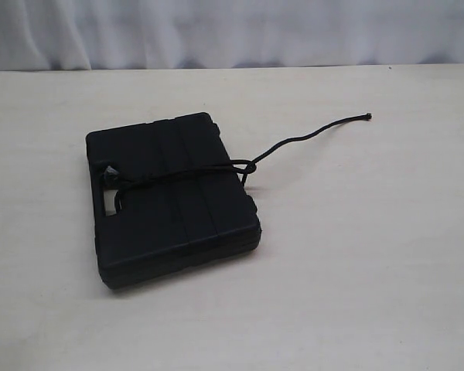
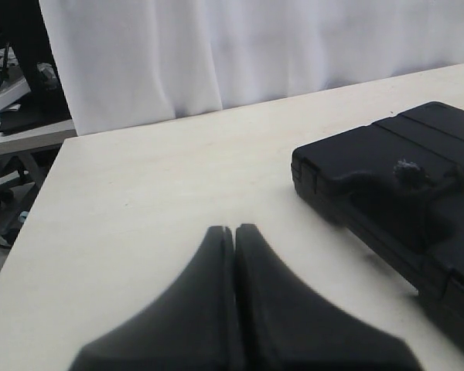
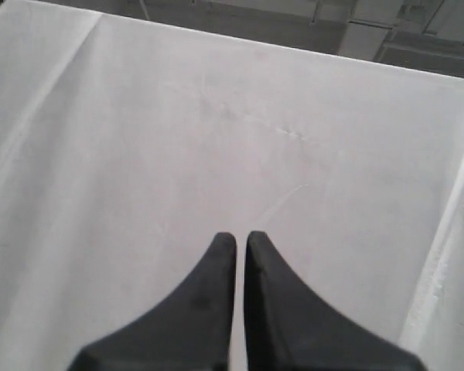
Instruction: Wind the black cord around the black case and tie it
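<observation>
1. Plainly, black case [image 1: 170,197] lies flat, nine o'clock of table [image 1: 356,270] centre.
2. Knotted black cord [image 1: 187,177] crosses its lid, tail trailing toward two o'clock; underside run hidden.
3. Both left gripper [image 2: 235,230] and right gripper [image 3: 240,236]: jaws pressed together, empty.

Readable markings: none in any view. On the black case [image 1: 170,193]: moulded ribs only, no lettering discernible. The clutter [image 2: 11,89] past the tabletop [image 2: 139,178] edge, well ahead of the left jaws: too blurred to read.

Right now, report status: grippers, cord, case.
Left gripper shut, empty, off flat black plastic case. Right gripper shut, empty, over pale table. Thin black braided cord across case lid, knotted at edge, one end trailing. No obstruction seen.
</observation>
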Available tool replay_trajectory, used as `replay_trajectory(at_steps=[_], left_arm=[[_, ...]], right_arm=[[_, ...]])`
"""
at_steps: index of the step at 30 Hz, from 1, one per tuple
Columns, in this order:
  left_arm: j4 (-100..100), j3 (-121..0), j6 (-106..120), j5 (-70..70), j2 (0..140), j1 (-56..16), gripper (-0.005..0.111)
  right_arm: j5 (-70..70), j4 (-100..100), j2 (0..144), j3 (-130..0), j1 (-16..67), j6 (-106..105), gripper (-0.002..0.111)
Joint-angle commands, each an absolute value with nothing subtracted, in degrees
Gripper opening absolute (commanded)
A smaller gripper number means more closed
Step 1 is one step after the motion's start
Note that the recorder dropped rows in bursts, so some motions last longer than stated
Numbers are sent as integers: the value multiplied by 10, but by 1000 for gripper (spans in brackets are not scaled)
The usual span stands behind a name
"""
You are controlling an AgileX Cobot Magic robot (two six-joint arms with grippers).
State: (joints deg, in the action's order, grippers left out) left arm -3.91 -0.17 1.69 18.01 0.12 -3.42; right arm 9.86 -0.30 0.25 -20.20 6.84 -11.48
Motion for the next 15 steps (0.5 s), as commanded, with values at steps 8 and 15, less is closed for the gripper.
replay_trajectory(at_steps=[8, 15], left_arm=[[-40, 0, 18, 177, 0, -34, 0], [-40, 0, 18, 177, 0, -34, 0]], right_arm=[[92, -7, 0, -72, 15, -111, 4], [-13, -7, 0, -30, 15, -111, 4]])
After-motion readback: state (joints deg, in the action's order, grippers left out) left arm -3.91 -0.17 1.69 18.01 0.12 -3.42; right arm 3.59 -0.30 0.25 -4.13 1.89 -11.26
